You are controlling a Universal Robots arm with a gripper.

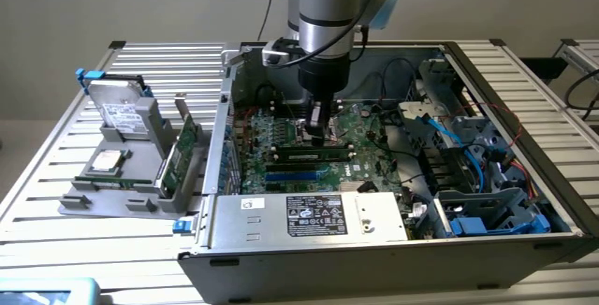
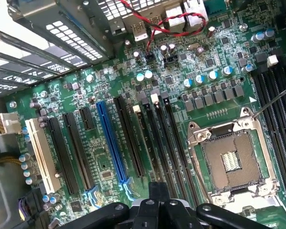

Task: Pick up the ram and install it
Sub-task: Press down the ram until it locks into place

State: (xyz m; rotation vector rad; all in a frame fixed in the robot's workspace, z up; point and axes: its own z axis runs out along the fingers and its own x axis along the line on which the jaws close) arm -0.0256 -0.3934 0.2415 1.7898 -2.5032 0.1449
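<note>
The ram [image 1: 313,156], a narrow green stick with dark chips, stands on edge in a long black slot on the motherboard [image 1: 369,124] inside the open computer case. My gripper [image 1: 318,139] points straight down with its fingers shut, tips at the ram's top edge near its middle. I cannot tell whether the tips pinch the stick or only rest on it. In the wrist view my gripper [image 2: 158,192] is shut directly over the row of long black memory slots [image 2: 168,143], beside the bare processor socket [image 2: 231,160].
A grey power supply [image 1: 309,214] runs along the case's near side. Blue and black cables and drive bays [image 1: 468,151] crowd the exterior view's right. On the left, a grey holder [image 1: 112,196] carries a hard drive [image 1: 120,109] and a wider green card [image 1: 179,152]. A red-black wire [image 2: 157,26] loops over the board.
</note>
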